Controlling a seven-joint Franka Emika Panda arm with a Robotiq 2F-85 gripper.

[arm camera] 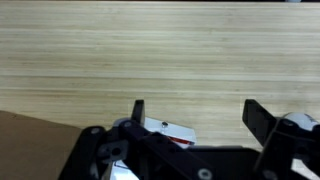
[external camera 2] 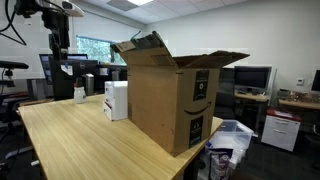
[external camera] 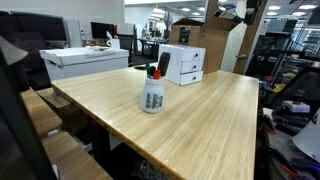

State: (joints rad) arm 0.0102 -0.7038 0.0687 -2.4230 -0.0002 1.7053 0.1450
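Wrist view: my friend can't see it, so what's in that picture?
The robot's black tool pokes up from the bottom edge with its two fingers spread apart over a pale wooden table. A small white and red thing shows low between them, too blurry to name, and a brown patch fills the lower left corner.

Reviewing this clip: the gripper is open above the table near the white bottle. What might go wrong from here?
1. The white bottle stands upright and looks tall for its base, so an off-centre touch from the open gripper may tip it.
2. In the wrist view the white bottle shows only at the lower right, partly behind a finger, so alignment is hard to judge.
3. The white boxes stand close behind the bottle, and a wide approach might bump them.
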